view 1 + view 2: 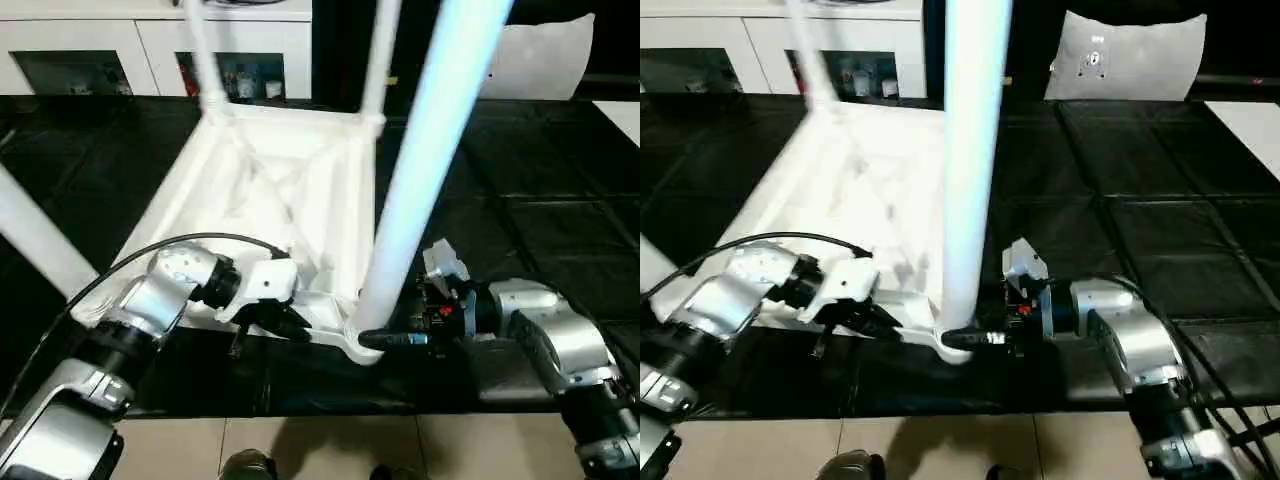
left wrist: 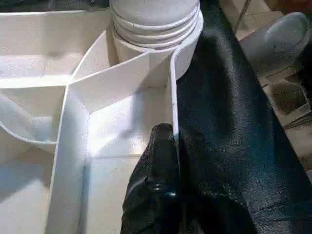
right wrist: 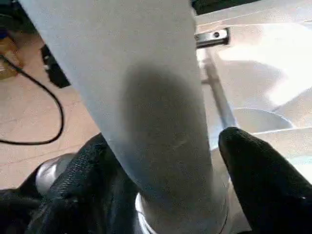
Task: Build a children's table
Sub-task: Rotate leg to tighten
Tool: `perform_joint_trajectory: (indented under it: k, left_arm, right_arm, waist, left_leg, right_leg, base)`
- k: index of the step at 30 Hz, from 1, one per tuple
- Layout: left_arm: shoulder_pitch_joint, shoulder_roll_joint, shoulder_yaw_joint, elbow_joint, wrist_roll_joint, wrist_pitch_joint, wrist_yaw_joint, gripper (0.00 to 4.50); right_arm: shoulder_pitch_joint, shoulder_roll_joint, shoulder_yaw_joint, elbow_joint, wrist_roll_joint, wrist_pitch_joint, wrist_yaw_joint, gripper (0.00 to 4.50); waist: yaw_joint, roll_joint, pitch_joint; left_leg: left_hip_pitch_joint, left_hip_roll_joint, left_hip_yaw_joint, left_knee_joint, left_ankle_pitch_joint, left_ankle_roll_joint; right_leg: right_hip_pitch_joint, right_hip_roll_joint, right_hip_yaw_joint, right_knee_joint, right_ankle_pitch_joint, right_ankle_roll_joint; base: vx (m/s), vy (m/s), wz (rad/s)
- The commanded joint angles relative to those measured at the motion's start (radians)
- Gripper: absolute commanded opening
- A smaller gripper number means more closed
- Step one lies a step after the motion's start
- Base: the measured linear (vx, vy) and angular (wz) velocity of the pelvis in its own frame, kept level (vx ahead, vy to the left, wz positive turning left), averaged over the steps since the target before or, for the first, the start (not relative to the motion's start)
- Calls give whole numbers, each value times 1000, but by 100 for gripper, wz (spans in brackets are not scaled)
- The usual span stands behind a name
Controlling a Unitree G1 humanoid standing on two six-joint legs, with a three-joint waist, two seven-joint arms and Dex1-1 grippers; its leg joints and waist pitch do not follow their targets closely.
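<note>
My right claw [image 1: 375,340] reaches in level with its two black fingers [image 3: 263,180] straddling the foot of the nearest leg [image 1: 425,170], one on each side where it enters the corner socket; whether the pads press the leg or merely flank it I cannot tell. My left claw [image 1: 290,325], just beside it along the same edge, is clenched on the thin rim wall of the tabletop [image 1: 270,190], which lies upside down with its ribs facing up. The threaded base of the leg sits in the socket [image 2: 155,29] just beyond the left fingertips. My worry: this leg leans a little, so twisting it could cross the thread or jam it, and the pinch on a thin rim could slip and let the top swivel. Further out, two far legs [image 1: 205,50] stand upright and another shows at the left edge. Everything rests on a black tiled mat [image 1: 540,190], with pale floor beneath me, a white glass-door cabinet [image 1: 150,45] and a pale cushion [image 1: 1130,55] behind.
</note>
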Motion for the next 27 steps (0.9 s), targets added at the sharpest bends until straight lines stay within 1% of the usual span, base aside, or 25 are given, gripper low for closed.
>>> perform_joint_trajectory:
  k: [1,2,3,7,10,15,17,19,20,21,22,23,24,25,26,27]
  left_arm:
    - [-17,-9,-37,-4,11,-28,-47,0]
    - [-19,-10,-37,4,13,-35,-48,0]
    - [-22,-10,-37,14,14,-42,-47,0]
    - [-24,-10,-37,24,19,-48,-38,0]
    - [-24,-11,-35,33,20,-52,-24,0]
    - [-19,-17,-22,41,18,-46,-11,0]
    - [-12,-20,-12,35,8,-28,-1,0]
    - [-3,-24,3,17,-5,4,18,0]
    - [1,-25,8,10,-9,16,27,0]
    - [11,-32,24,-14,-15,60,63,0]
    - [11,-32,24,-14,-15,60,63,0]
    - [16,-38,33,-27,-16,85,89,0]
    - [21,-44,41,-41,-14,118,117,0]
    - [24,-48,46,-50,-13,138,134,0]
    - [30,-62,60,-65,-17,174,172,0]
    - [33,-71,67,-73,-19,192,191,0]
  right_arm:
    - [-11,-11,10,1,12,8,23,307]
    - [-14,-14,15,4,11,7,31,307]
    - [-18,-19,21,9,7,5,41,284]
    - [-22,-24,26,14,2,5,53,269]
    - [-24,-25,31,13,3,6,56,235]
    - [-17,-20,37,3,7,15,55,215]
    - [-8,-13,31,-6,17,33,41,212]
    - [9,3,20,-22,27,52,5,211]
    - [17,12,15,-29,28,56,-16,211]
    - [39,44,4,-44,23,63,-86,211]
    - [39,44,4,-44,23,63,-86,210]
    - [49,65,-2,-45,11,56,-134,210]
    - [59,86,-7,-46,4,53,-175,210]
    - [64,98,-10,-47,0,51,-198,210]
    - [71,123,-18,-42,-14,48,-253,210]
    - [74,137,-22,-40,-21,47,-281,209]
  waist:
    - [-7,-1,-77]
    - [-7,-2,-78]
    - [-8,-3,-78]
    - [-8,-4,-78]
    - [-7,-4,-78]
    - [-7,-4,-79]
    - [-7,-3,-78]
    - [-7,-1,-77]
    - [-7,2,-76]
    - [-10,-2,-75]
    - [-11,-1,-74]
    - [-11,-1,-74]
    - [-20,-2,-70]
    - [-22,-2,-69]
    - [-27,-2,-65]
    - [-35,-2,-61]
  left_leg:
    - [17,31,-3,-74,-266,24]
    - [16,30,-3,-73,-264,25]
    - [15,29,-3,-72,-262,27]
    - [14,29,-3,-71,-250,29]
    - [15,30,-3,-72,-249,30]
    - [15,31,-3,-72,-247,31]
    - [15,30,-3,-72,-252,30]
    - [16,30,-3,-73,-264,25]
    - [17,31,-4,-74,-270,22]
    - [15,30,-4,-75,-280,18]
    - [15,31,-5,-78,-282,14]
    - [16,29,-6,-77,-289,12]
    - [15,26,-8,-78,-318,3]
    - [17,26,-9,-79,-325,-2]
    - [22,24,-10,-79,-346,-8]
    - [23,21,-13,-79,-368,-11]
  right_leg:
    - [47,-59,52,-69,-325,-204]
    - [47,-58,51,-68,-326,-202]
    - [47,-58,51,-68,-325,-202]
    - [48,-58,50,-67,-329,-201]
    - [47,-57,50,-66,-326,-202]
    - [46,-57,50,-66,-318,-205]
    - [46,-56,50,-66,-323,-204]
    - [45,-57,50,-68,-340,-201]
    - [45,-58,51,-69,-345,-200]
    - [46,-58,50,-70,-363,-194]
    - [45,-59,51,-71,-372,-191]
    - [44,-58,49,-73,-386,-185]
    - [43,-58,46,-79,-448,-166]
    - [42,-59,46,-82,-468,-158]
    - [37,-60,44,-90,-524,-139]
    - [35,-59,40,-98,-577,-120]
  base:
    - [0,0,0]
    - [0,0,0]
    - [0,0,0]
    - [0,0,0]
    - [0,0,0]
    - [0,0,0]
    - [0,0,0]
    - [0,0,0]
    - [0,0,0]
    - [0,0,0]
    - [0,0,0]
    - [0,0,0]
    - [0,0,0]
    - [0,0,0]
    - [0,0,0]
    - [0,0,0]
